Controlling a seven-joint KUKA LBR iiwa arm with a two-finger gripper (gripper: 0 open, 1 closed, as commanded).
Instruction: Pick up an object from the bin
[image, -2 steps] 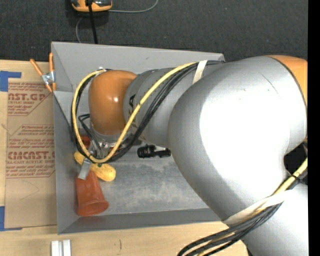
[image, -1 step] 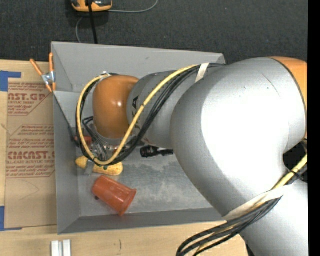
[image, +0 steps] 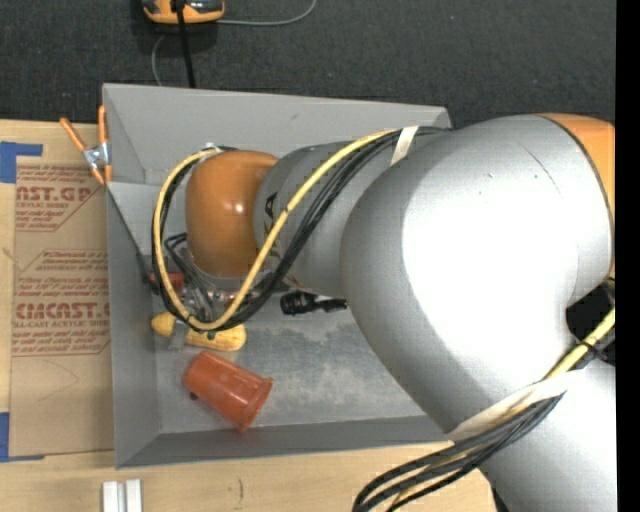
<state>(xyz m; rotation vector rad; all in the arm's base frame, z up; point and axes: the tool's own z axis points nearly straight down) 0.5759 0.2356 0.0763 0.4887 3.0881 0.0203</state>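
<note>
The gripper, under the arm's rounded orange wrist cover and looped by yellow and black cables, sits low in the grey metal bin, just behind the orange-red plastic cup that lies on its side on the bin floor. It is right over a small lumpy yellow piece, which lies between it and the cup, near the cup but apart from it. Whether the tool is spread, pressed together or pinching that piece cannot be told. A small black thing shows behind and to the right of the cup, against the arm.
</note>
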